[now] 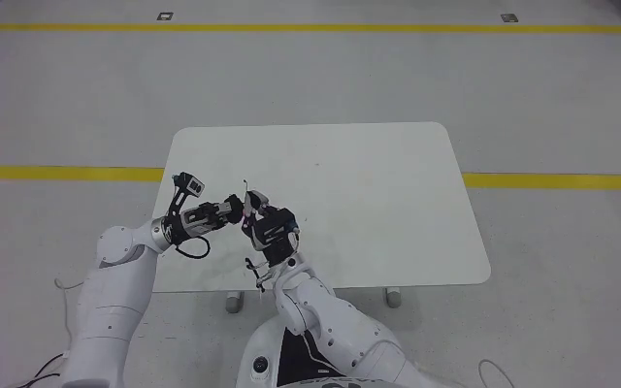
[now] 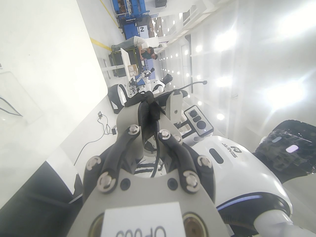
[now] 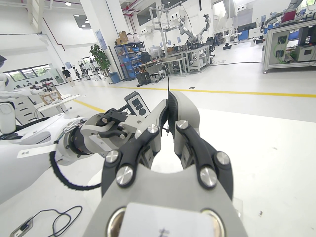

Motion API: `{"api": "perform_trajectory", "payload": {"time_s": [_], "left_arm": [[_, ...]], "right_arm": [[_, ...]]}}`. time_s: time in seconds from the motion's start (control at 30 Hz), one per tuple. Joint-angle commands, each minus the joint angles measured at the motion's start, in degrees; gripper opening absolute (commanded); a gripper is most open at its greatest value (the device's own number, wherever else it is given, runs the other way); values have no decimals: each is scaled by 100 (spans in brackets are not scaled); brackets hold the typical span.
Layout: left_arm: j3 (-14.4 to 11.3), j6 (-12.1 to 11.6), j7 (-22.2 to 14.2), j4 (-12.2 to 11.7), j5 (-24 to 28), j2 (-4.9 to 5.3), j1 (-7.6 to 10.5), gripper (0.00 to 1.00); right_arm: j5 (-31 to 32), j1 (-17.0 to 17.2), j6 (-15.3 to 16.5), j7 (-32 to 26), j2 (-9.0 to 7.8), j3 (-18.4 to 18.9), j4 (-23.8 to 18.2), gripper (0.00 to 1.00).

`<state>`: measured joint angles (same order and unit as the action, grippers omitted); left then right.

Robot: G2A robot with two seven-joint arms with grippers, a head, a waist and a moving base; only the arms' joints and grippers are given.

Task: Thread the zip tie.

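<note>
The zip tie [image 3: 168, 80] is a thin black strip. My right gripper [image 3: 168, 97] is shut on it, and the strip's free end rises past the fingertips. A short piece also shows lower down between the fingers [image 3: 180, 114]. In the top view both grippers meet above the near left part of the white table [image 1: 369, 194]. There my left gripper [image 1: 233, 208] sits tip to tip with my right gripper [image 1: 255, 203], and the zip tie [image 1: 245, 186] pokes out between them. My left gripper [image 2: 148, 101] is shut, with a thin black strand of the zip tie [image 2: 155, 159] running between its fingers.
A thin black cable [image 3: 61, 213] loops from my left wrist. The table's near edge [image 1: 194, 288] runs just behind the grippers. Bare tabletop stretches to the far side and to the right.
</note>
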<state>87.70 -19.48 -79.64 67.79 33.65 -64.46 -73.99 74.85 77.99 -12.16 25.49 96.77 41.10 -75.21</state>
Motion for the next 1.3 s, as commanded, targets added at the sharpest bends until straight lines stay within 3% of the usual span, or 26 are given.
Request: {"api": "perform_trajectory", "payload": {"time_s": [0.0,1.27], "left_arm": [[0,0,0,0,0,0,0,0],[0,0,0,0,0,0,0,0]], "right_arm": [[6,-1,-4,-14,0,-1,-3,0],[14,51,-39,-125,-42,-55,-33,0]]}}
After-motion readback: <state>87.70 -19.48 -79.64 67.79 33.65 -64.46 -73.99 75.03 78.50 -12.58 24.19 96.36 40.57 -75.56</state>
